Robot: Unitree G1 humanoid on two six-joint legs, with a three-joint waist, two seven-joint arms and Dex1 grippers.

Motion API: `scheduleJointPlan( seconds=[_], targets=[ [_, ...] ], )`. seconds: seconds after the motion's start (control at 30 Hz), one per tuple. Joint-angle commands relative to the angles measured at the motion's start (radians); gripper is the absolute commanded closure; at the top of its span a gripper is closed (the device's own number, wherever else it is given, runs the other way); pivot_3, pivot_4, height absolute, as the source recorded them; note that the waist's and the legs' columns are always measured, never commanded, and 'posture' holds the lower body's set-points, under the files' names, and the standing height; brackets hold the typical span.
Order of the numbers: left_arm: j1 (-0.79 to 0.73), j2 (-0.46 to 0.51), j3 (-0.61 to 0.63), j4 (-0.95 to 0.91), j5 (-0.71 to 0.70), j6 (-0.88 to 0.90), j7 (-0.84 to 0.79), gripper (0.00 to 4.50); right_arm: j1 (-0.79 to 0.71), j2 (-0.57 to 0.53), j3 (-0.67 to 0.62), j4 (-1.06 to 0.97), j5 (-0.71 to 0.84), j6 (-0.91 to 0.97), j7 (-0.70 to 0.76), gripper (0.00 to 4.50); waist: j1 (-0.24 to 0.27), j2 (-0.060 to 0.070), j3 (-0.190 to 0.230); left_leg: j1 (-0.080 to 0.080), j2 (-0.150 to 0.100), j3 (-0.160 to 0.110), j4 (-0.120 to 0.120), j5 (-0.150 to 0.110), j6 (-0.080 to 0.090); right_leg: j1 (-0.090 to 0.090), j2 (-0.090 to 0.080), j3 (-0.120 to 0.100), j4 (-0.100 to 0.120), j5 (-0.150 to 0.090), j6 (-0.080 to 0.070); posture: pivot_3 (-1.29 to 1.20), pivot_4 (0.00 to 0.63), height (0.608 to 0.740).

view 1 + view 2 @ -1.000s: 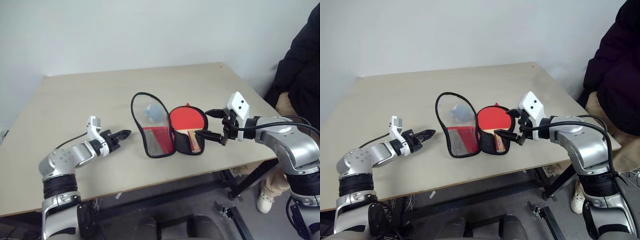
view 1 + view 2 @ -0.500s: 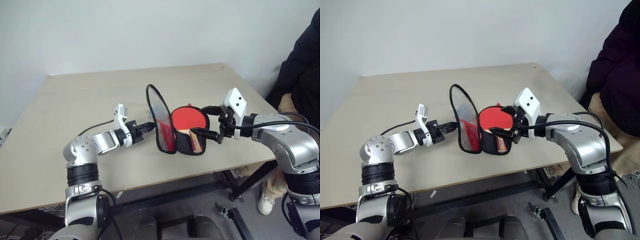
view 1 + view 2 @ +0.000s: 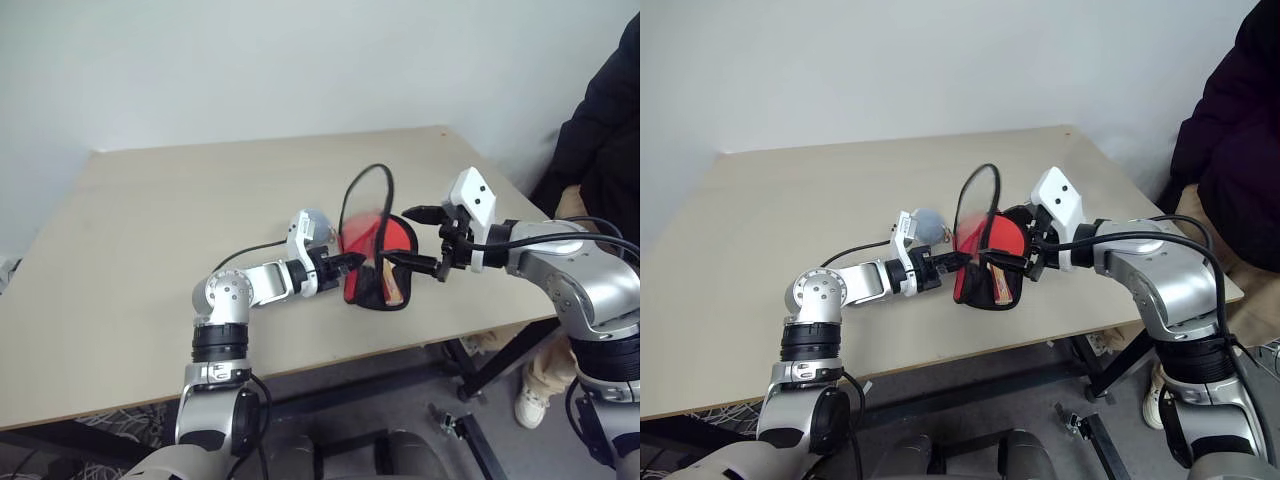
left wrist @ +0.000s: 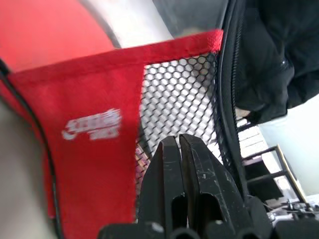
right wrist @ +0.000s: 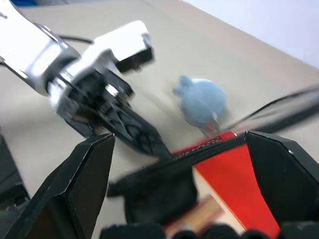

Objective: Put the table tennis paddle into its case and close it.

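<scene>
The case (image 3: 372,290) lies on the table with the table tennis paddle (image 3: 392,236) in its lower half, red face up, wooden handle (image 3: 391,286) toward the front edge. The case's flap (image 3: 366,196) stands tilted over the paddle, blurred. My left gripper (image 3: 350,262) is shut, its tips pressed against the flap's red panel and mesh (image 4: 124,109), with nothing between the fingers (image 4: 167,164). My right gripper (image 3: 410,238) is open just right of the case, its wide fingers (image 5: 84,184) on either side of the case's edge. The pale plush charm (image 3: 315,222) sits behind the left wrist.
The beige table (image 3: 150,230) has wide bare room at the left and back. A seated person in a dark jacket (image 3: 600,120) is beyond the table's right corner. The table's front edge runs close below the case.
My left gripper has swept right, lifting the flap from flat on the table through upright and tipping it over the paddle. The right gripper has stayed open in place.
</scene>
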Motion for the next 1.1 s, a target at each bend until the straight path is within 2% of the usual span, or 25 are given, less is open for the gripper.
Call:
scheduleJointPlan(
  seconds=[0.03, 0.23, 0.47, 0.6, 0.77, 1.03, 1.1],
  targets=[
    [-0.009, 0.011, 0.006, -0.022, 0.011, -0.026, -0.001, 4.49, -0.034, -0.01, -0.021, -0.002, 0.0, -0.028, 0.009, 0.0, 0.001, 0.0, 0.0, 0.0, 0.0, 0.0, 0.0, 0.0, 0.0, 0.0, 0.0, 0.0, 0.0, 0.0, 0.0, 0.0, 0.0, 0.74],
    [-0.006, 0.034, -0.012, -0.048, 0.064, -0.119, -0.021, 4.49, -0.032, -0.004, -0.012, 0.012, -0.005, -0.035, 0.008, 0.0, 0.002, 0.0, 0.0, 0.0, 0.0, 0.0, 0.0, 0.0, 0.0, 0.0, 0.0, 0.0, 0.0, 0.0, 0.0, 0.0, 0.0, 0.74],
    [-0.006, 0.031, 0.041, 0.0, 0.038, -0.015, 0.036, 4.49, -0.036, 0.013, 0.002, 0.017, -0.006, -0.037, 0.001, 0.0, 0.002, 0.0, 0.0, 0.0, 0.0, 0.0, 0.0, 0.0, 0.0, 0.0, 0.0, 0.0, 0.0, 0.0, 0.0, 0.0, 0.0, 0.74],
    [-0.008, 0.012, 0.083, 0.017, 0.023, 0.048, 0.072, 3.72, -0.038, 0.022, 0.007, 0.02, -0.007, -0.036, -0.004, 0.0, 0.002, 0.0, 0.0, 0.0, 0.0, 0.0, 0.0, 0.0, 0.0, 0.0, 0.0, 0.0, 0.0, 0.0, 0.0, 0.0, 0.0, 0.74],
    [-0.02, -0.044, 0.199, 0.033, -0.026, 0.162, 0.158, 2.39, -0.026, 0.029, 0.011, 0.015, -0.006, -0.03, -0.011, 0.0, 0.002, 0.0, 0.0, 0.0, 0.0, 0.0, 0.0, 0.0, 0.0, 0.0, 0.0, 0.0, 0.0, 0.0, 0.001, 0.0, 0.0, 0.74],
    [-0.059, -0.059, 0.33, 0.107, -0.02, 0.233, 0.262, 0.37, -0.018, 0.031, 0.012, 0.019, -0.008, -0.027, -0.016, 0.0, 0.002, 0.0, 0.0, 0.0, 0.0, 0.0, 0.0, 0.0, 0.0, 0.0, 0.0, 0.0, 0.0, 0.0, 0.001, 0.0, 0.0, 0.74],
    [-0.081, -0.065, 0.385, 0.137, -0.026, 0.249, 0.295, 0.37, -0.016, 0.032, 0.011, 0.018, -0.006, -0.024, -0.018, 0.0, 0.003, 0.0, 0.0, 0.0, 0.0, 0.0, 0.0, 0.0, 0.0, 0.0, 0.0, 0.0, 0.0, 0.0, 0.001, 0.0, 0.0, 0.74]
  ],
)
